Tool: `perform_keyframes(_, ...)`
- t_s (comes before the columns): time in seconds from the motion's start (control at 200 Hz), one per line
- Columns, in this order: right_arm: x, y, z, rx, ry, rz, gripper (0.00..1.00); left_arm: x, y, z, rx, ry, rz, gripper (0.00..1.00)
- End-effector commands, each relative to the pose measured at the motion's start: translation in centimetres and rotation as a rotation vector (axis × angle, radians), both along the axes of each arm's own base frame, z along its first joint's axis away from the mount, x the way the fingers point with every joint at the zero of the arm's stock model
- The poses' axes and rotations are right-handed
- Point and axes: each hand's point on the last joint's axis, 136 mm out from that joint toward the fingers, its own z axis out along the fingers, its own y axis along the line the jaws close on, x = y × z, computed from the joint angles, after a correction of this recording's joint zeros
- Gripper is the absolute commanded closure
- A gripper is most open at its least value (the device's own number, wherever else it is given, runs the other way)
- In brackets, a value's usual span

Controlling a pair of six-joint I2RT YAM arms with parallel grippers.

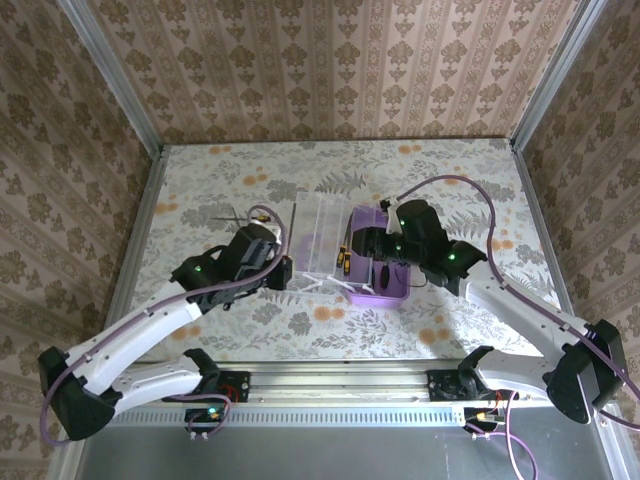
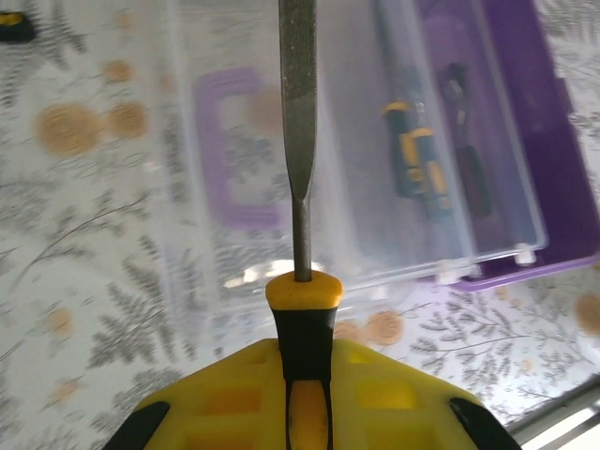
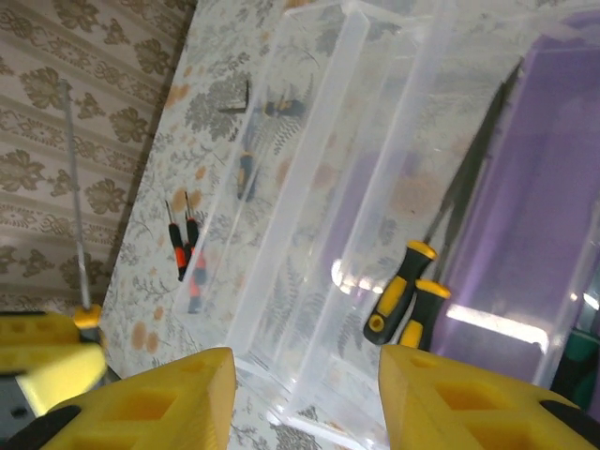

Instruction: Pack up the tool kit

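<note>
The purple box of the tool kit lies open at mid-table, its clear lid folded out to the left. My left gripper is shut on a screwdriver with a yellow-and-black handle. Its steel shaft points out over the clear lid and the lid's purple handle. Two yellow-and-black screwdrivers lie beside the purple box. My right gripper hovers open above the box's left side, nothing between its fingers.
Small orange-and-black screwdrivers lie on the floral table left of the lid. More small tools lie further back, with a bent key. Patterned walls close in the table on three sides.
</note>
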Motion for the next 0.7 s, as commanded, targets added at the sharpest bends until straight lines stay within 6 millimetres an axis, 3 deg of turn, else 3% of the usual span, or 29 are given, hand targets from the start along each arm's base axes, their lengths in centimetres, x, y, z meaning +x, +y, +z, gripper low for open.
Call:
perform_keyframes(0.0,1.1,1.7,2.3,0.071,-0.035,0.009,0.53,-0.2,-3.7,1.8,-0.088,-0.063,-0.096,0.95)
perform_keyframes(0.22,1.4,4.4,3.4,0.165,-0.031,0.063,0.53,-1.0,-6.9,1.5,-0.078,-0.05,-0.173,0.94)
perform_keyframes(0.38,1.7,5.1,2.7,0.178,-0.005,0.066,0.55,-1.3,-8.3,1.1,-0.102,-0.038,-0.194,0.94)
perform_keyframes(0.57,1.9,5.2,2.2,0.173,0.006,0.058,0.77,-1.5,-9.2,0.8,-0.107,-0.028,-0.215,0.94)
perform_keyframes(0.695,2.0,5.3,2.1,0.168,0.009,0.057,0.86,-1.7,-9.3,0.6,-0.106,-0.024,-0.223,0.94)
